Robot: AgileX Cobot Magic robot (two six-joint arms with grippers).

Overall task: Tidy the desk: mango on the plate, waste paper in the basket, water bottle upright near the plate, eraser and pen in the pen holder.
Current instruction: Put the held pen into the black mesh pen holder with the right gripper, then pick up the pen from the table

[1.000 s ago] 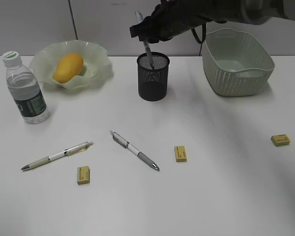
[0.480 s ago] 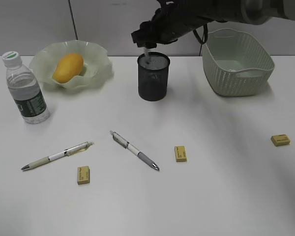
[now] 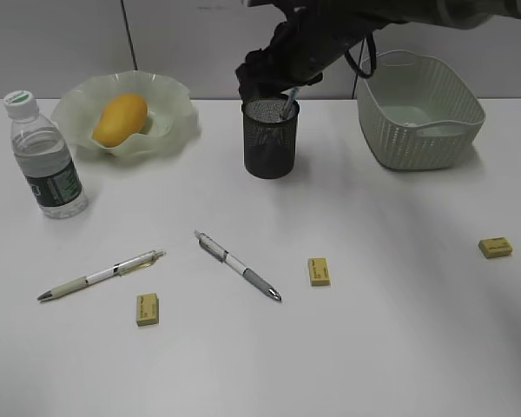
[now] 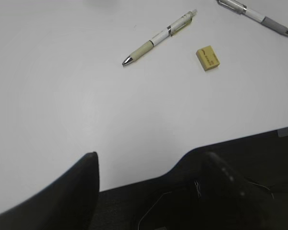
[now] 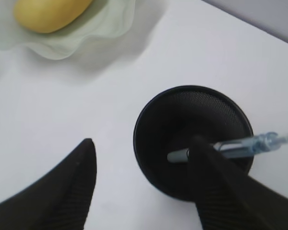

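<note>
The pen [image 5: 240,147] leaned inside the pen holder [image 3: 270,139] at upper centre, the right gripper [image 5: 139,187] above it, fingers spread and empty. Next likely meant rising away from the pen holder. Left gripper [image 4: 149,191] hung released, idle.

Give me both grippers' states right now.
Left gripper: open, holding nothing.
Right gripper: open above the pen holder; the pen rests inside, released.
</note>
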